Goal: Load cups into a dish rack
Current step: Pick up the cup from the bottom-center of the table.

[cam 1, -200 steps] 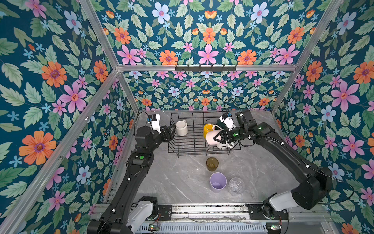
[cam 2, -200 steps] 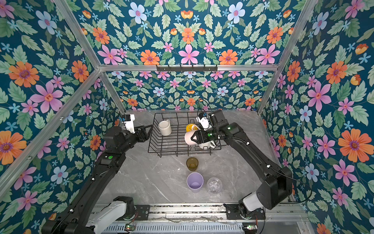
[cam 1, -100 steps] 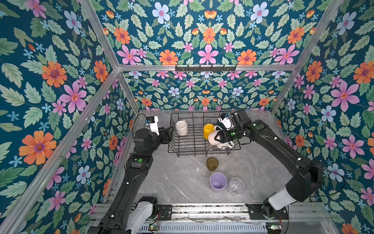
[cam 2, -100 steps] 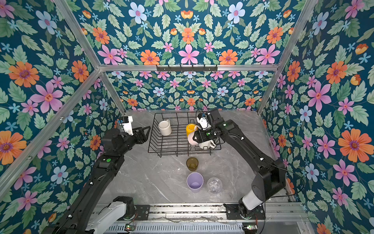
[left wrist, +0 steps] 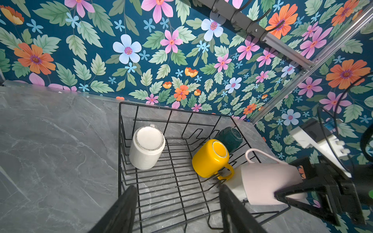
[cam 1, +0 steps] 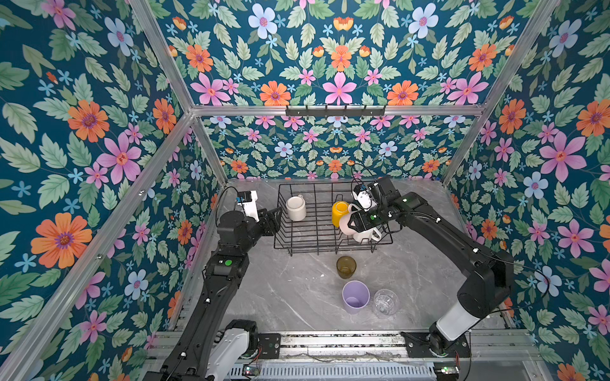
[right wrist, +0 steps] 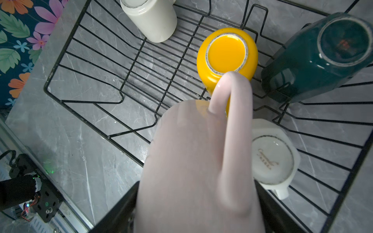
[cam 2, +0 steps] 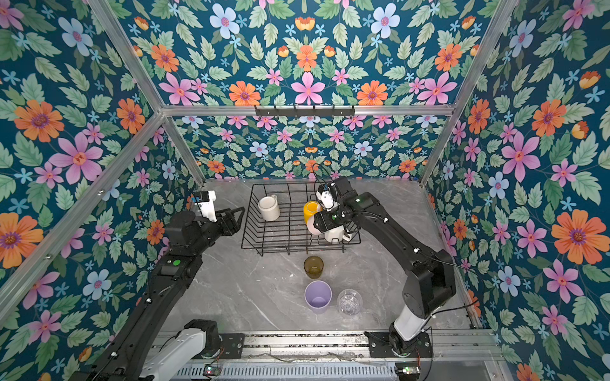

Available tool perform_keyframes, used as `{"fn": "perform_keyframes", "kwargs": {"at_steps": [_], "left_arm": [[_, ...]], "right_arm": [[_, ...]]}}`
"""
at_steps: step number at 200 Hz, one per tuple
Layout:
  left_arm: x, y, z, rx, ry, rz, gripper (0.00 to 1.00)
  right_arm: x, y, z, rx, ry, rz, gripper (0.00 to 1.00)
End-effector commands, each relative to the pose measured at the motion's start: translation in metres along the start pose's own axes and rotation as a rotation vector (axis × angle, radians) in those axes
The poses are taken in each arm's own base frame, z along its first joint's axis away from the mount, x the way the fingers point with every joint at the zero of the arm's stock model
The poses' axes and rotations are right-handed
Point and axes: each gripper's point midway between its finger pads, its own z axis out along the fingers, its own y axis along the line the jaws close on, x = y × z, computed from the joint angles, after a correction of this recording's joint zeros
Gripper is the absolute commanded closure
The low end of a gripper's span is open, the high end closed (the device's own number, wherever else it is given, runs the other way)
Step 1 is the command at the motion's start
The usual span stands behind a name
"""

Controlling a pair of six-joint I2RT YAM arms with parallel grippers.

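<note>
Your right pincer [cam 1: 353, 221] clamps the glossy pale pink mug [right wrist: 191, 161] — tilted above the black wire dish rack [left wrist: 120, 141], 1 rounded yellow mug [right wrist: 226, 52] just ahead of it; your left pincer [left wrist: 177, 211] gapes empty.

We count eight cups: five mugs, namely one cream mug [cam 1: 296, 208], one yellow mug [cam 1: 340, 212], one green mug [left wrist: 230, 138], one white mug [right wrist: 272, 159] and one pink mug [left wrist: 264, 181]; two glasses, one olive glass [cam 1: 346, 267] and one clear glass [cam 1: 385, 301]; and one lilac tumbler [cam 1: 355, 297]. We count one rack [cam 1: 317, 227].
</note>
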Motion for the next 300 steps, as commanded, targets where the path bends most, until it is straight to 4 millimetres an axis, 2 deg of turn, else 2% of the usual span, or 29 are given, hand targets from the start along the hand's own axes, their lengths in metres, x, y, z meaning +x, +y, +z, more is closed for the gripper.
{"fn": "perform_keyframes", "kwargs": {"at_steps": [1, 109, 206, 235, 300], "left_arm": [[-0.003, 0.0, -0.001, -0.002, -0.014, 0.013, 0.34], [0.001, 0.006, -0.003, -0.018, -0.013, 0.013, 0.34], [-0.001, 0.008, -0.008, -0.036, -0.025, 0.016, 0.33], [0.0, 0.009, -0.009, -0.037, -0.025, 0.015, 0.33], [-0.001, 0.008, -0.009, -0.033, -0.028, 0.012, 0.33]], "right_arm": [[-0.005, -0.002, 0.007, 0.024, -0.006, -0.024, 0.67], [0.0, -0.006, 0.041, 0.114, 0.082, -0.083, 0.67], [0.009, -0.008, 0.066, 0.125, 0.148, -0.088, 0.67], [0.009, -0.007, 0.064, 0.125, 0.149, -0.086, 0.68], [0.007, -0.003, 0.047, 0.143, 0.152, -0.117, 0.7]]}}
